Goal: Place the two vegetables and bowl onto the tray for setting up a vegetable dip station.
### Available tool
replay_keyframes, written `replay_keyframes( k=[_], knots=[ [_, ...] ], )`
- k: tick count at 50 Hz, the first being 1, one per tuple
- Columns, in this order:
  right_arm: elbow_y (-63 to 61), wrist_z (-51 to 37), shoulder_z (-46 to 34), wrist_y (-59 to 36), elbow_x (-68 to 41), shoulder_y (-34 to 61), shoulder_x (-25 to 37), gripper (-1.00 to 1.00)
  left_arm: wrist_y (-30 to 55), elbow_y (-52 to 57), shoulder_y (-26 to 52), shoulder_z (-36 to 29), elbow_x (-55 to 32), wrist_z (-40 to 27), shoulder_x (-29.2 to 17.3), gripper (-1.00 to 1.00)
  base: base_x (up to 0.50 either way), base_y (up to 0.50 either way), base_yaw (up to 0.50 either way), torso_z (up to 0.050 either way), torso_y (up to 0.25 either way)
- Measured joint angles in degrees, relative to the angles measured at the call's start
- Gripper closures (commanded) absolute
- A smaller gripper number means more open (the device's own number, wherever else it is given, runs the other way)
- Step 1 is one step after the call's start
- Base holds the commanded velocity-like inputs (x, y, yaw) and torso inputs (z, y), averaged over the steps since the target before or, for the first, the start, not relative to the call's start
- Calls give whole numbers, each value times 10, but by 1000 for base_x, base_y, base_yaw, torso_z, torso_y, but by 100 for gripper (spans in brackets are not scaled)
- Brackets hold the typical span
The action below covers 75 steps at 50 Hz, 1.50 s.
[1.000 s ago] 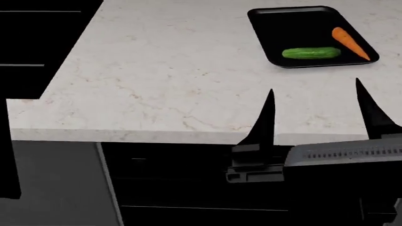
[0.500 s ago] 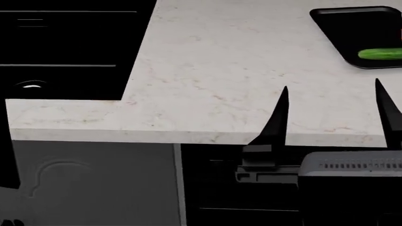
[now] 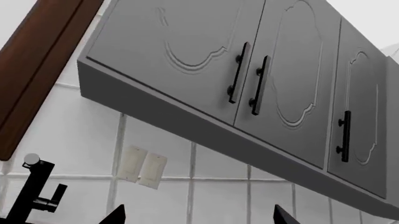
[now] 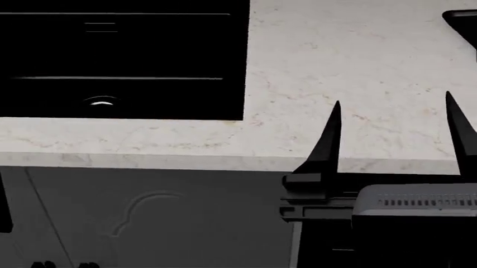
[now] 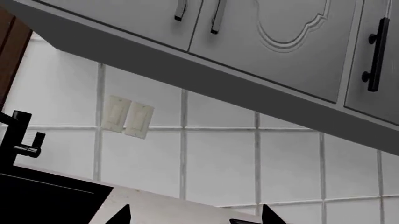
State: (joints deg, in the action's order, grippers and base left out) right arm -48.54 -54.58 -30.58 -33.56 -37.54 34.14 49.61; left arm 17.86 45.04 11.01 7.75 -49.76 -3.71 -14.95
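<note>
Only a corner of the glossy black tray (image 4: 463, 20) shows, at the head view's top right edge on the pale marble counter (image 4: 350, 72). The cucumber, the carrot and the white bowl are out of view. My right gripper (image 4: 395, 120) is open and empty, its two black fingers upright over the counter's front edge. It also shows in the right wrist view (image 5: 196, 215), jaws wide apart. My left gripper (image 3: 199, 215) is open and empty in the left wrist view, pointing at the tiled wall. A sliver of it shows at the head view's left edge.
A large black sink basin (image 4: 119, 56) is set in the counter at the left. Its black faucet (image 5: 16, 135) stands by the tiled wall. Grey wall cabinets (image 3: 249, 84) hang above. Grey base cabinet doors (image 4: 149, 218) lie below the counter edge.
The head view has swung left. The tray with the cucumber and carrot slid out past the right edge, and the sink basin came into view. My right gripper stays open.
</note>
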Motion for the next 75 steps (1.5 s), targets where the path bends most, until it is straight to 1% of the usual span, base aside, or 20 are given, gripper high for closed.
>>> replay_keyframes(
  k=[20,58,75],
  knots=[
    [-10,-9,-3,-17,-1,8,-1,-100,-1,5,3,-6,-8,-9,-7,-100,0,500,0,0,0],
    [-6,-7,-10,-19,5,13,-7,-100,-9,5,3,-15,-11,-17,-17,-100,0,500,0,0,0],
    [-6,-23,-15,-53,-3,26,-14,-100,-15,0,2,-22,-10,-15,-20,-100,0,500,0,0,0]
  ],
)
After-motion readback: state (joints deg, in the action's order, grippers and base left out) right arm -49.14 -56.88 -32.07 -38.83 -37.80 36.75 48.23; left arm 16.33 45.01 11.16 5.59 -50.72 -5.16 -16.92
